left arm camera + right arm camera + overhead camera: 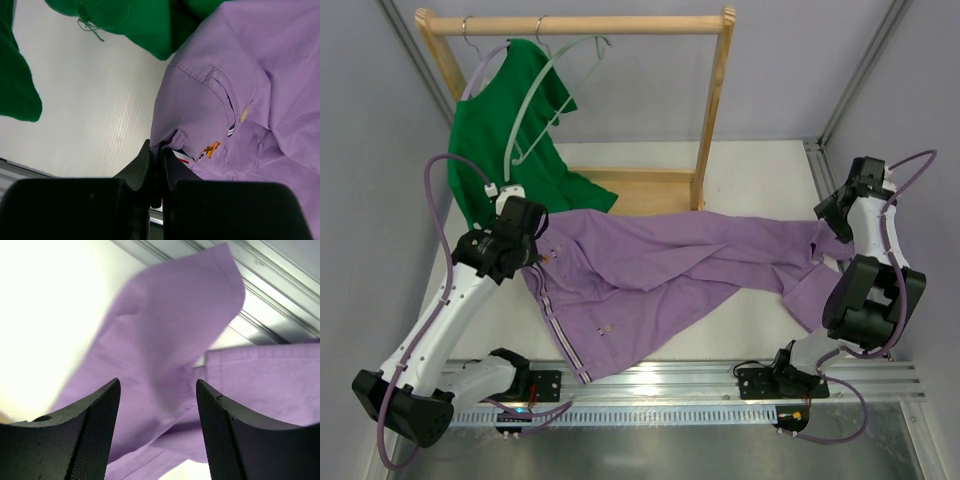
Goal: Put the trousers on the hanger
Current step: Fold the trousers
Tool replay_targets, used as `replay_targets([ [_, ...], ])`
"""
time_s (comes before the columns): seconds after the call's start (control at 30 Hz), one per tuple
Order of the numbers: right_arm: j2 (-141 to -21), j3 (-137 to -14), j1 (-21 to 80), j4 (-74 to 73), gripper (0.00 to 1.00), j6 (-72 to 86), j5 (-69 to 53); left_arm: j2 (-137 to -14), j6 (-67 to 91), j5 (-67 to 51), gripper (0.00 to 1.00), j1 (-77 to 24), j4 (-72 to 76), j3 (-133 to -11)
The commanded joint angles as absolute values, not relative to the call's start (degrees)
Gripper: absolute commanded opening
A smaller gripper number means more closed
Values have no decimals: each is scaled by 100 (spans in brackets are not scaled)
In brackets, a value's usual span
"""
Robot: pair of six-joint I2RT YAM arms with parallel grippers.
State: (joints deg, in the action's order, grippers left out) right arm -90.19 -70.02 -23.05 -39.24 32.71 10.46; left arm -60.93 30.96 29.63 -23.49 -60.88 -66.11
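Observation:
The lilac trousers [670,265] lie spread across the table from left to right. My left gripper [532,250] is shut on their waistband edge, close to the striped trim and a small orange emblem [212,149]; its jaws [157,150] are pressed together on the fabric. My right gripper [833,238] is at the leg ends with its fingers wide apart. In the right wrist view a blurred leg end [170,340] hangs loose beyond the open gripper [157,382], touching neither pad. The pale grey-green hanger [536,96] hangs bare and tilted on the rack's top rail.
A wooden clothes rack [715,110] stands at the back of the table. A dark green T-shirt [490,150] on a lavender hanger hangs at its left end, its hem reaching the table near the waistband [150,25]. Aluminium rails [720,385] run along the near edge.

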Motion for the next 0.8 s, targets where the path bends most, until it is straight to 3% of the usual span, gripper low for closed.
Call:
replay_targets([
  [0.0, -9087, -7740, -2013, -4340, 65, 3541, 1309, -6117, 3023, 2805, 0, -2303, -5854, -6768],
  [0.2, -10403, -9312, -1644, -5088, 65, 3815, 1669, -6144, 3015, 2865, 0, -2303, -5845, -6767],
  [0.4, -11565, -10502, -1600, -5089, 65, 3105, 1724, -6143, 2979, 3251, 0, -2303, -6028, -6890],
  [0.57, -11146, -8936, -1494, -4546, 65, 2892, 1538, -6451, 2962, 4629, 0, -2294, -6538, -7495],
  [0.77, -10600, -7805, -1503, -4139, 65, 2980, 1731, -6776, 2848, 5168, 0, -2197, -6864, -8138],
])
